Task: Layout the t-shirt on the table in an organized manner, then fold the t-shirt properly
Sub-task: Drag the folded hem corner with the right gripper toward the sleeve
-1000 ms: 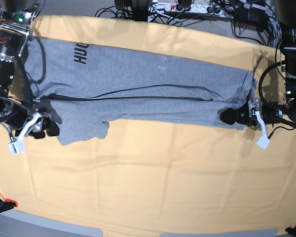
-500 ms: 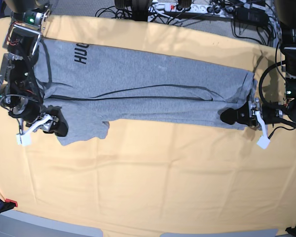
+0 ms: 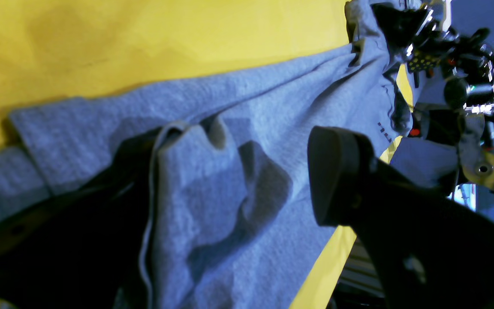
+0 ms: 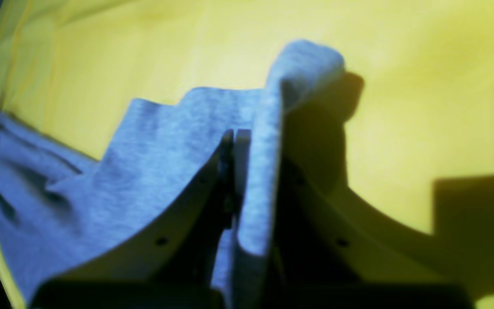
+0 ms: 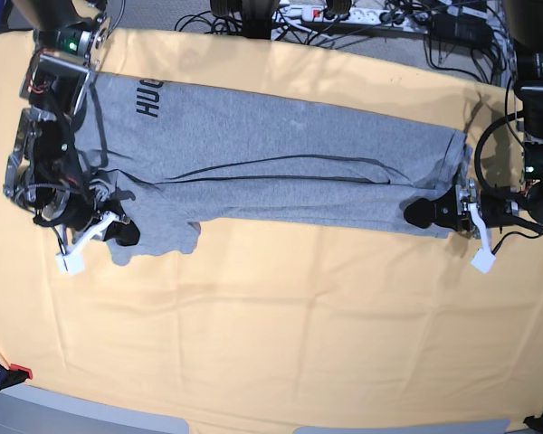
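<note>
The grey t-shirt [image 5: 281,154] lies stretched across the far half of the table [image 5: 299,334], folded lengthwise, with black lettering [image 5: 150,98] near its left end. At that end's lower corner my right gripper [image 5: 118,233] is shut on a pinched fold of the t-shirt [image 4: 157,154]; in the right wrist view the right gripper [image 4: 234,137] has its jaws pressed together around cloth. My left gripper [image 5: 425,214] hovers over the shirt's right end, open. In the left wrist view the left gripper [image 3: 230,167] straddles a raised ridge of the t-shirt [image 3: 272,98].
Cables and a power strip [image 5: 344,14] run along the table's far edge. The yellow cloth of the table [image 3: 144,38] shows beyond the shirt, and bare cloth spreads in front of it. The right arm [image 3: 457,86] appears far off in the left wrist view.
My right gripper has moved right onto the shirt's lower left corner and shut on it, bunching the cloth there. The left arm has not moved.
</note>
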